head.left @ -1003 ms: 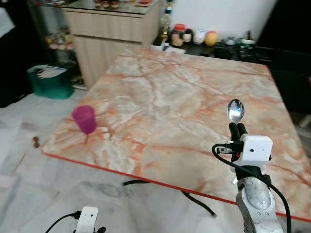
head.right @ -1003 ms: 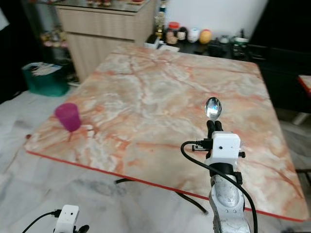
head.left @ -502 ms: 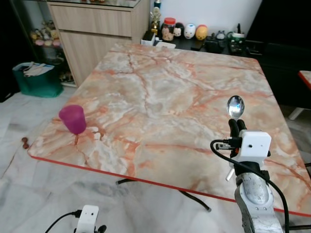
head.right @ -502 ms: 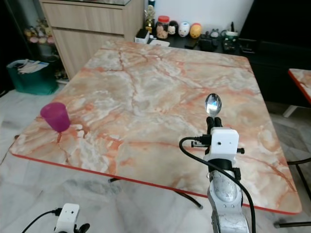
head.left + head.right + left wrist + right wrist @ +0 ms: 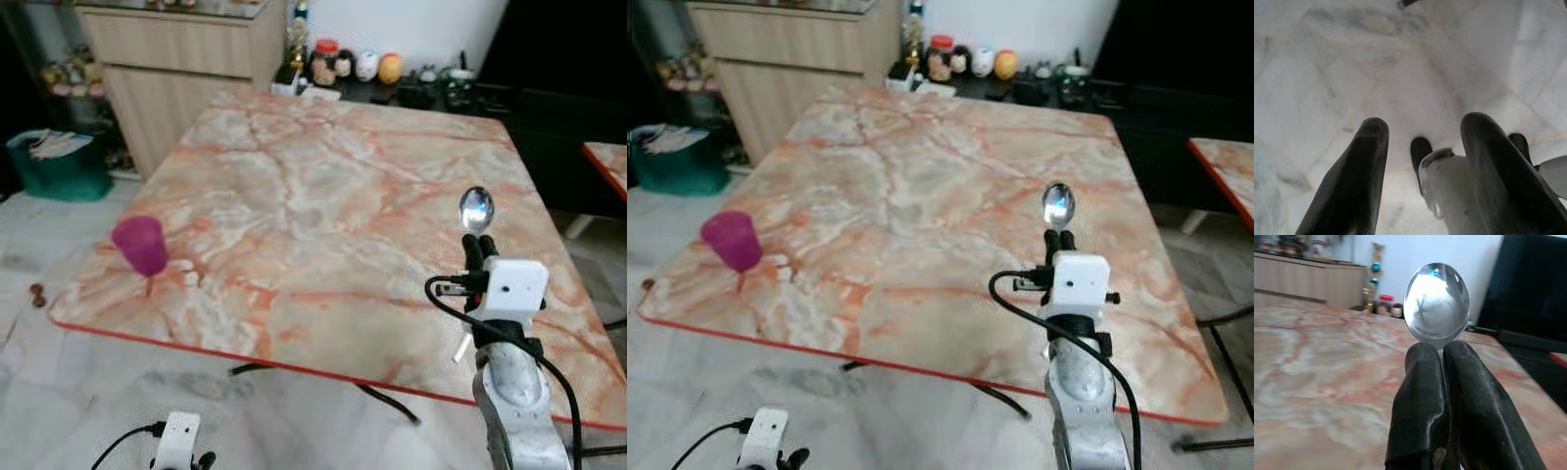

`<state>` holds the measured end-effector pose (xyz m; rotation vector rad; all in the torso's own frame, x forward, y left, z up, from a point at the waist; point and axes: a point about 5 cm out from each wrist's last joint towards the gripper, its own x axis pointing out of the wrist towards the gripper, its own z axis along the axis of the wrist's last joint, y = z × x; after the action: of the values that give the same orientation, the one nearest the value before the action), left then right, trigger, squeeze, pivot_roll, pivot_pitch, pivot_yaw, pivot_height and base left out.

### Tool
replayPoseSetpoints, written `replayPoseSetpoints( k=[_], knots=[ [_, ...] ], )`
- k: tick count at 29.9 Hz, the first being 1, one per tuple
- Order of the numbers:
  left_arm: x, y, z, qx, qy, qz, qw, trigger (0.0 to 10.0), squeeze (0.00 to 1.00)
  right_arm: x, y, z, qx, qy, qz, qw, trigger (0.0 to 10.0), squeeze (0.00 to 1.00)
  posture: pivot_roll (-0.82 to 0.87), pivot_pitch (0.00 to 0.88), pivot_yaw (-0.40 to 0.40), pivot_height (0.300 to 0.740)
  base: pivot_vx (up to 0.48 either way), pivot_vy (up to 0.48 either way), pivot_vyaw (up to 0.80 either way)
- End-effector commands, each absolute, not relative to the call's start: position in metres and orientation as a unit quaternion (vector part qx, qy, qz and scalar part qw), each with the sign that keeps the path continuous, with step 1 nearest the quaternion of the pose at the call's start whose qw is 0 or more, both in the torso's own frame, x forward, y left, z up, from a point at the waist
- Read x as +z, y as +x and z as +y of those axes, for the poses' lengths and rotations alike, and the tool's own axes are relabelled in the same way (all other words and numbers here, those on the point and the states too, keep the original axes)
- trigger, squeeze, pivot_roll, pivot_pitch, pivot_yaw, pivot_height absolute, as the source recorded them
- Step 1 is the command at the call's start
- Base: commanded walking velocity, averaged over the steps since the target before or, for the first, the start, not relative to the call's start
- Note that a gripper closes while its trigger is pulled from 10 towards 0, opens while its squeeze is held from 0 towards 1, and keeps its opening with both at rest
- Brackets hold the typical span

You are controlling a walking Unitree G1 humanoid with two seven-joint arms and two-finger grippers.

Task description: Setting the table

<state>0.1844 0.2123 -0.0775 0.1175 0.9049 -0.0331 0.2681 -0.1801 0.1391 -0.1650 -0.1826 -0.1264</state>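
The right gripper [image 5: 477,245] is clamped on a spoon [image 5: 476,209], its bowl pointing up and away, held over the near right part of the marble table [image 5: 323,186]. A purple cup [image 5: 141,245] stands well apart near the left edge, nothing between. The left gripper [image 5: 1420,161] hangs idle over the floor, fingers apart

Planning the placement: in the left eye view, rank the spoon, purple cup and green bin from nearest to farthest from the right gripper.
1. spoon: clamped in the right gripper, bowl up.
2. purple cup: across the marble table, near its left edge.
3. green bin: on the floor beyond the table's left side.
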Motion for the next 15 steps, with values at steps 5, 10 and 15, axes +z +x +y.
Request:
replayPoseSetpoints(
  k=[5,10,15],
  knots=[
    [-0.0792,0.1816,0.2109,-0.020,0.059,0.442,0.895,10.0,0.00,0.1406,0.2724,-0.1846,-0.074,-0.084,-0.093,0.989,10.0,0.00,0.01,0.000,-0.055,0.740,0.000,0.000,0.00],
    [-0.0792,0.1816,0.2112,-0.021,0.062,0.443,0.894,10.0,0.00,0.1393,0.2732,-0.1857,-0.076,-0.090,-0.088,0.989,10.0,0.00,0.01,0.000,-0.057,0.740,0.000,0.000,-0.25],
    [-0.0792,0.1819,0.2112,-0.020,0.062,0.444,0.894,10.0,0.00,0.1389,0.2737,-0.1847,-0.074,-0.089,-0.087,0.989,10.0,0.00,0.01,0.000,-0.057,0.740,0.000,0.000,-0.74]
  ],
)
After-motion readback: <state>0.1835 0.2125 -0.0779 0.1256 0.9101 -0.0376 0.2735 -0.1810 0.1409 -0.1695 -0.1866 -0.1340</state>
